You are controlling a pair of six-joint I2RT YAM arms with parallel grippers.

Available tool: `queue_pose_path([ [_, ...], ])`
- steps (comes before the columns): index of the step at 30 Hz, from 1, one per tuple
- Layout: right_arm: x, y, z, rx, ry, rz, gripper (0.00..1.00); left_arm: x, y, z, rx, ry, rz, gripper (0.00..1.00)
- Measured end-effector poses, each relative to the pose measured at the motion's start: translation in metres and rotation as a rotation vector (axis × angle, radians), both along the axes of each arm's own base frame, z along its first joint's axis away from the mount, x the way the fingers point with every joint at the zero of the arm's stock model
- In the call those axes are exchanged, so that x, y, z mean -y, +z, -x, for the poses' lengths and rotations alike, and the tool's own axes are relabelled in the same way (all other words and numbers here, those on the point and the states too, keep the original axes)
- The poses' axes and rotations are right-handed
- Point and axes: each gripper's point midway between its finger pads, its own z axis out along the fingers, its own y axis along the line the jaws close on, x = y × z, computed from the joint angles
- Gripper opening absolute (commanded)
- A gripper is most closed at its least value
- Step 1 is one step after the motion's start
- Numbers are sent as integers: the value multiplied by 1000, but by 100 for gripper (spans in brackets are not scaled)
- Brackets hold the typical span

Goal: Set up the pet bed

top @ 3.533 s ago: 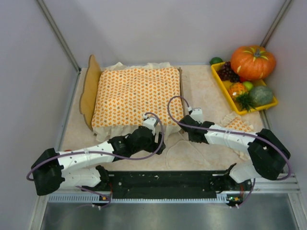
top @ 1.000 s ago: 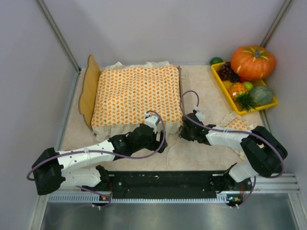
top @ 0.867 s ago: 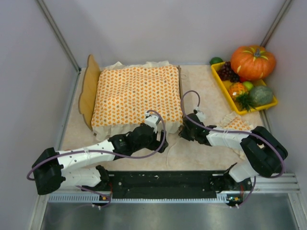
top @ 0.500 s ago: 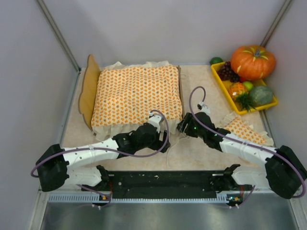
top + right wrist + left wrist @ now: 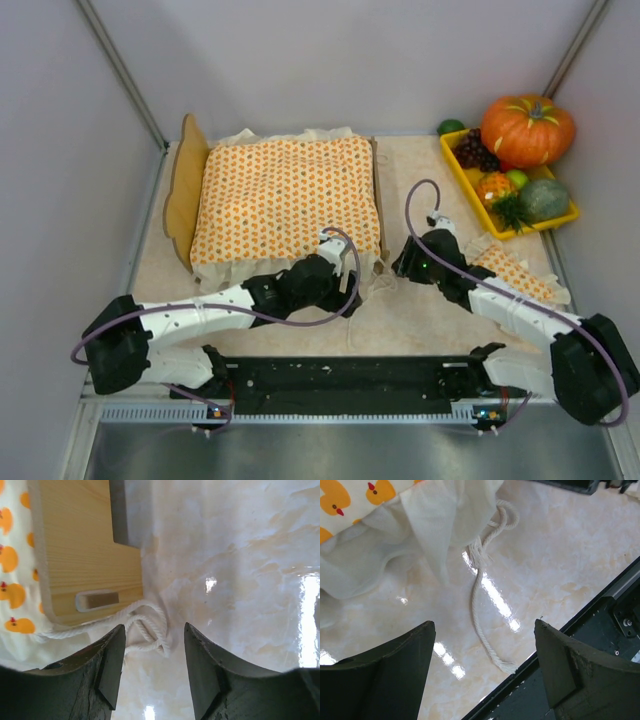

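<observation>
Altogether there are one pet bed (image 5: 183, 195), one bedspread (image 5: 285, 195), one pillow (image 5: 512, 273), one pumpkin (image 5: 527, 128).

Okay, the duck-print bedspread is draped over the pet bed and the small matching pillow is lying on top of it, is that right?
Not the pillow: the top view shows it lying on the table, to the right of the pet bed. The bedspread is draped over the bed, as you said.

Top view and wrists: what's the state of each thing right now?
Bed: standing on table, covered.
Bedspread: draped over bed, ruffle hanging.
Rope: loose on table by bed's foot.
Pillow: on table, off bed.
Left gripper: open, empty.
Right gripper: open, empty.
</observation>
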Motion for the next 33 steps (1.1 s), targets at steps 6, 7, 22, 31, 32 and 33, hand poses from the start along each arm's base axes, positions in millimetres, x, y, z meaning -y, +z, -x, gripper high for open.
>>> queue_pose_path([
  [6,-15,-38,9,-118,172,60,50,7,4,0,3,-9,5,83],
  [7,-17,-42,10,-128,192,69,50,7,4,0,3,-9,5,83],
  [22,-22,-56,-9,-121,286,103,32,5,1,1,-3,-8,-8,83],
  [31,-36,-59,-15,-106,325,46,16,8,-2,0,-10,-8,-19,83],
  [32,-36,-59,-15,-107,323,42,18,8,-2,0,-10,-8,-20,83],
  [33,-37,-59,-15,-108,322,38,25,8,-2,0,-10,-8,-20,83],
])
